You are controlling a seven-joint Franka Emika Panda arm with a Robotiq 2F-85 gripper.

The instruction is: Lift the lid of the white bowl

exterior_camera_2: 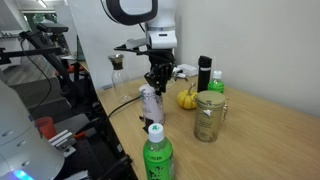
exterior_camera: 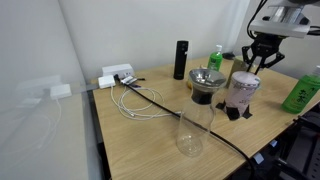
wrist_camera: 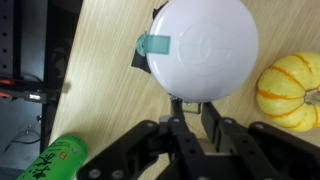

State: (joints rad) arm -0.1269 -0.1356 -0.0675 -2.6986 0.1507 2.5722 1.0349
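we note the white bowl (exterior_camera: 243, 95) standing upright on the table (exterior_camera: 150, 135), between the glass carafe (exterior_camera: 207, 84) and a green bottle (exterior_camera: 303, 92). the lid (wrist_camera: 203, 48) sits flat on top, closed. the gripper (wrist_camera: 196, 118) hangs at its rim, around the metal clasp, fingers drawn close with only a slim gap, holding nothing. we judge the lid light, thin, stiff plastic, smooth and likely slippery on its domed face. it is far wider than the present gap, so the fingers would need to spread across the rim. the small green tab (wrist_camera: 155, 43) at the edge offers another hold. the bowl looks tall, light and taped down at its base.
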